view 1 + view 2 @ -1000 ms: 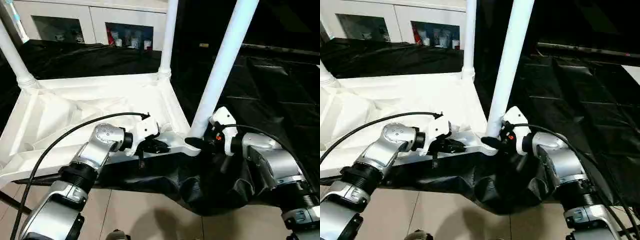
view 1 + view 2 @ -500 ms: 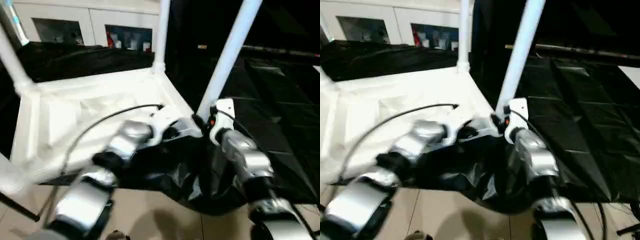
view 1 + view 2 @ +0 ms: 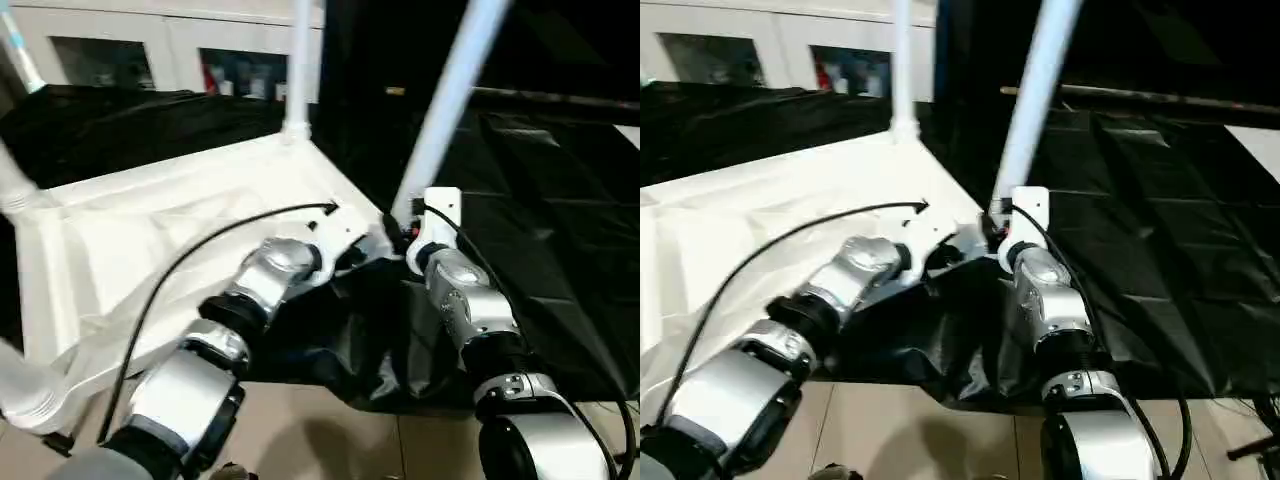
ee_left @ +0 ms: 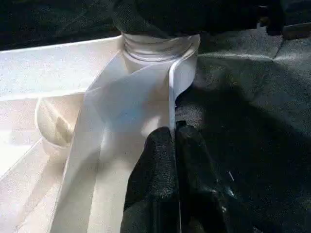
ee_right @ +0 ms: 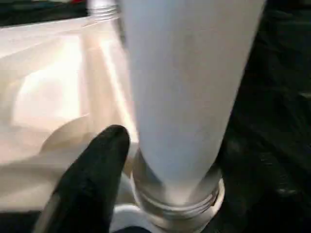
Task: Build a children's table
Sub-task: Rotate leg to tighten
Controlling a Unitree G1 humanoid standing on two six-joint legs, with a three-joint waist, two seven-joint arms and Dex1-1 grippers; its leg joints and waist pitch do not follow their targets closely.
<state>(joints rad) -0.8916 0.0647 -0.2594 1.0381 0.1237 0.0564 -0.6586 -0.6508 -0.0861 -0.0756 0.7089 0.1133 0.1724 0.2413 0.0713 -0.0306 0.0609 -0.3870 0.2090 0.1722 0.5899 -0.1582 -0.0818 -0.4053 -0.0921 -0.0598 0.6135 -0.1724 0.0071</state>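
The children's table lies upside down, its white ribbed top (image 3: 150, 240) on the black-draped surface. White legs rise from the corner sockets: one at the near right corner (image 3: 445, 110), one at the far corner (image 3: 297, 70), one at the left (image 3: 12, 175). My left gripper (image 4: 174, 138) is shut on the thin rim of the top, just short of the near right corner socket (image 4: 158, 46). My right gripper (image 3: 404, 236) sits at the base of the near right leg (image 5: 184, 97). One black finger (image 5: 97, 170) stands a little off that leg, and the other is hidden behind it.
The black drape (image 3: 560, 200) covers the surface to the right and bunches below the table's near corner (image 3: 350, 340). White cabinets with glass doors (image 3: 230, 70) stand at the back. A black cable (image 3: 200, 260) arcs over my left forearm. Beige floor (image 3: 330, 440) lies below.
The table has turned. Both forearms now reach more steeply forward to the near right corner. The left gripper keeps its hold on the rim, and the right stays at the leg's base.
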